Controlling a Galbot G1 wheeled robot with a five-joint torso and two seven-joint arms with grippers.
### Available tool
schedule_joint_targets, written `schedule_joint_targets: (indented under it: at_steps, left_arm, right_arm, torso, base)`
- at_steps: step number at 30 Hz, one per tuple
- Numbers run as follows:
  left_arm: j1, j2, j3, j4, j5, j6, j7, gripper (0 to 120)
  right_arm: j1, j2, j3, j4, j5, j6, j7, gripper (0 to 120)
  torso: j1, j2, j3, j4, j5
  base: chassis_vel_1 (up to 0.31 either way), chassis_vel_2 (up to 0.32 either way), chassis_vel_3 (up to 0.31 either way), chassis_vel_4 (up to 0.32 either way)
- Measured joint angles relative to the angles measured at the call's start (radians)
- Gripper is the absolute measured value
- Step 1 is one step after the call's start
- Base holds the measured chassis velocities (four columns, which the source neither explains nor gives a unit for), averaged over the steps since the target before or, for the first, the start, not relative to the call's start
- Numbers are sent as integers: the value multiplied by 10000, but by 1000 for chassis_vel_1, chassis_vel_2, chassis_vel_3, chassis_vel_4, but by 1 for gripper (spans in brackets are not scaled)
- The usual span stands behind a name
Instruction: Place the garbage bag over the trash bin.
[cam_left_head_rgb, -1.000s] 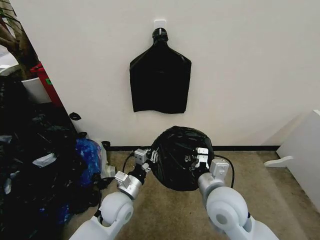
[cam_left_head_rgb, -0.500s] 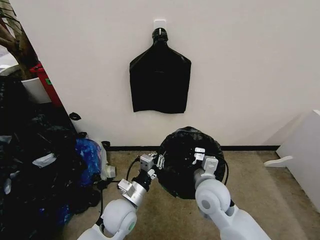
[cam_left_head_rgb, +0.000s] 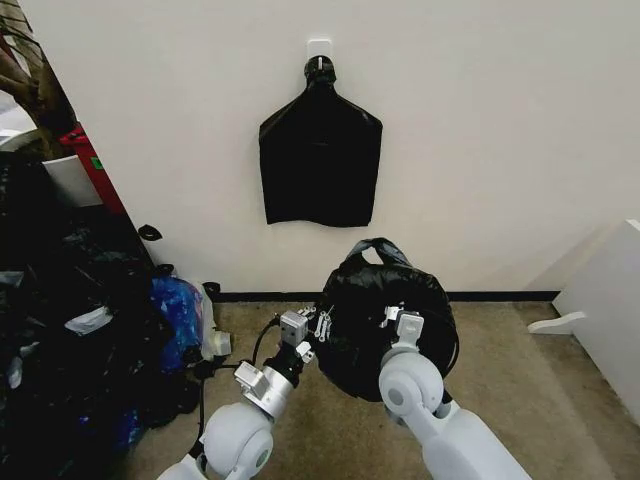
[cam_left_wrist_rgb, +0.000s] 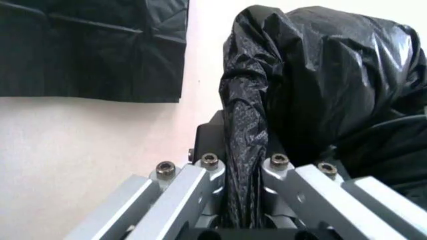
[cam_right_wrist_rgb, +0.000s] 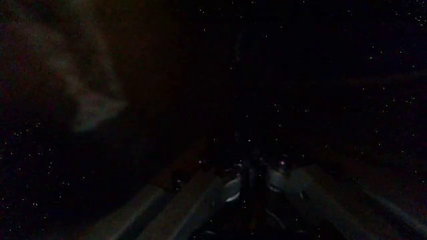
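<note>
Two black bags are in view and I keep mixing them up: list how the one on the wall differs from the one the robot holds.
The wall bag hangs flat from a hook, pinched at the neck; the garbage bag billows round. The wall bag hangs untouched; the garbage bag is pinched by the left gripper, with the right gripper against it. Both are black plastic.

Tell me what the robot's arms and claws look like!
The arms are glossy white with big round joints. Each wrist is silver-grey metal with a black cable looping beside it. The left gripper has silver fingers with round bolts on top. The right gripper looks white and blocky.
</note>
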Motion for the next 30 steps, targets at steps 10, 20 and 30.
schedule_joint_targets:
  at_steps: [10, 20, 30]
  left_arm:
    - [70, -92, -67, -44, -29, -53, 75, 4]
    - [-121, -239, -169, 373, -21, -56, -107, 4]
    - [108, -123, -116, 241, 141, -150, 67, 4]
  right_arm:
    - [-61, -27, -40, 137, 275, -2, 97, 0]
    - [-186, -151, -289, 835, 624, -71, 290, 0]
    - [234, 165, -133, 222, 820, -27, 325, 0]
  torso:
    - [0, 0, 0, 0, 1]
    - [0, 0, 0, -1, 0]
    - [0, 0, 0, 0, 0]
  base:
    - [0, 0, 0, 0]
    - [0, 0, 0, 0]
    - [0, 0, 0, 0]
